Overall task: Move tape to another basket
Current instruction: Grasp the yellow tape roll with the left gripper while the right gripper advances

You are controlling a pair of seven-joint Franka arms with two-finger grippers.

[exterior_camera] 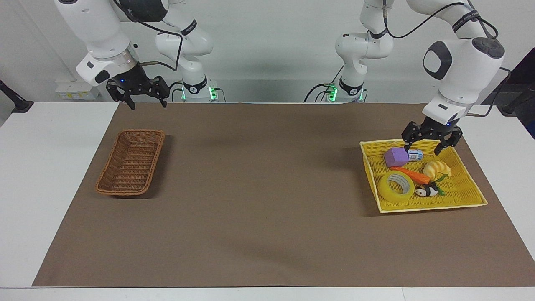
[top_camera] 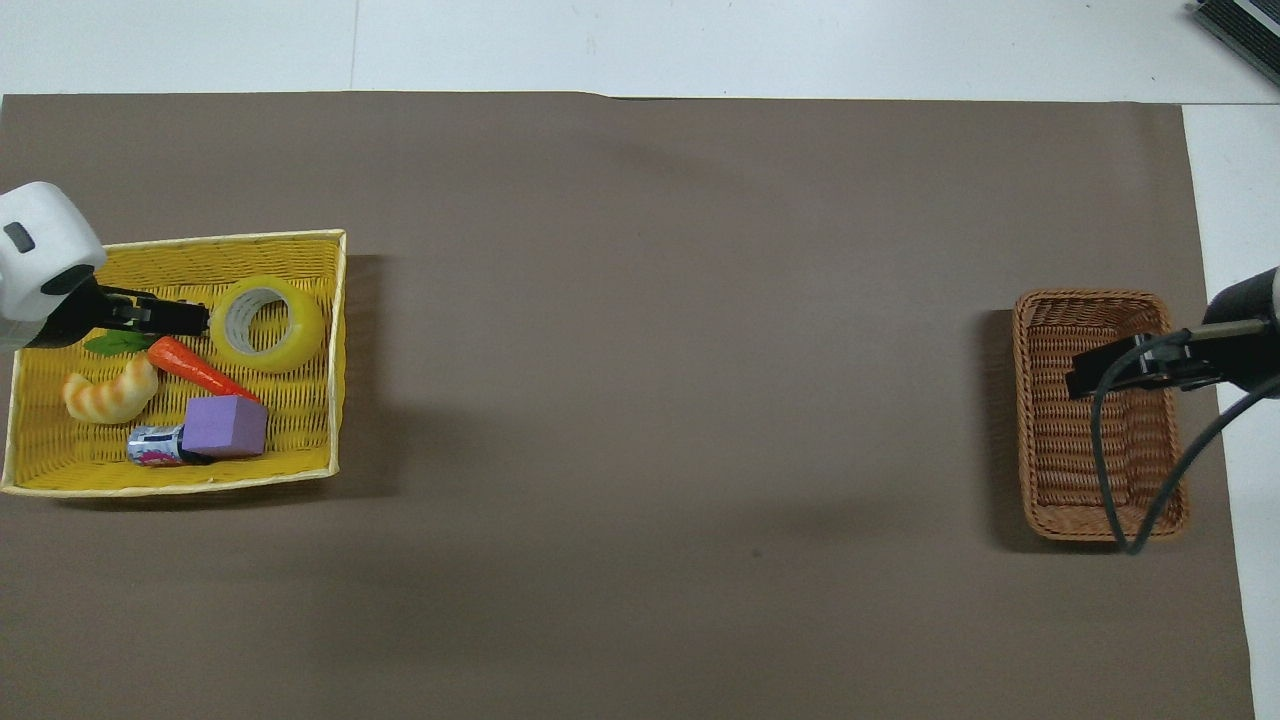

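- The left gripper is seen raised over the yellow basket, above its middle; its fingers are spread apart and nothing is held between them.
- In the overhead view the left gripper is seen over the middle of that basket, its tip pointing toward the tape.
- The tape, a yellow roll lying flat with its pale core facing up, is found in the yellow basket, in the corner farthest from the robots and toward the middle of the table.
- A carrot lies just beside the tape, nearer to the robots; a croissant, a small panda figure, a purple block and a small can are also kept in this basket.
- The yellow basket is set on the brown mat toward the left arm's end of the table.
- The right gripper is held in the air near the brown basket, with its fingers apart and empty.
- The brown basket is placed toward the right arm's end of the table, with nothing seen in it.
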